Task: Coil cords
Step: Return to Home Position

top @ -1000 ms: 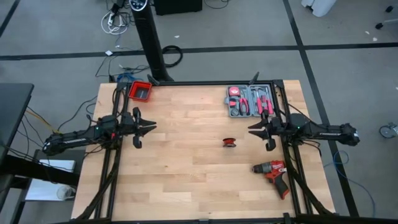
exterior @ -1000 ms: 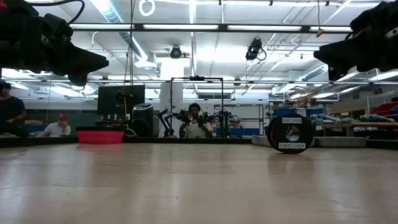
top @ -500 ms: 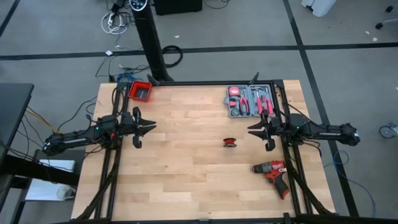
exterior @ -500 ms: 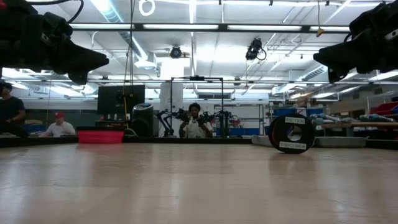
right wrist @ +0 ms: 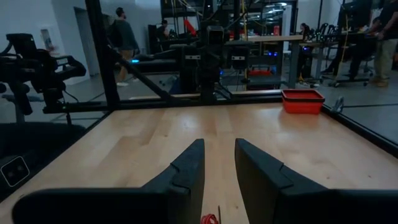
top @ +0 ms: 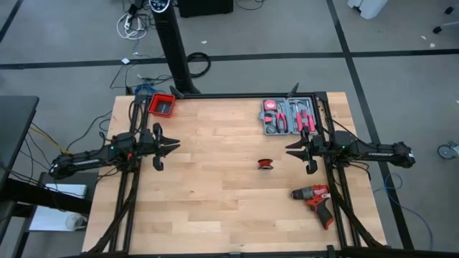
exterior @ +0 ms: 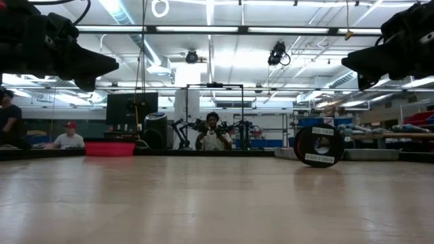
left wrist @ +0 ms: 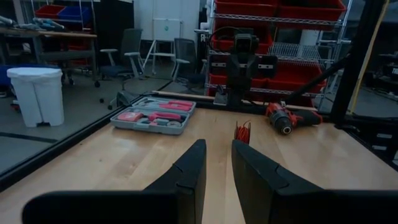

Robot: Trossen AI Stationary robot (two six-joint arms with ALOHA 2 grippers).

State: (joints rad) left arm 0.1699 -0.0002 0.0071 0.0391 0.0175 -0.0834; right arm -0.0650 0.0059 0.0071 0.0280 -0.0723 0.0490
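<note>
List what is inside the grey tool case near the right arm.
The open grey tool case holds several red-handled hand tools lying flat, with a round red item in one corner. They include pliers, screwdrivers and a hammer; anything beneath them is hidden.

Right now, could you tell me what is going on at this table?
Nothing is being handled. The left gripper hangs open over the left side of the table and the right gripper open over its right side, both pointing inward. The red cord sits wound on its black spool, standing alone on the wood nearer the right arm. The drill, tool case and red bin lie nearby, unheld. The coiling looks finished.
</note>
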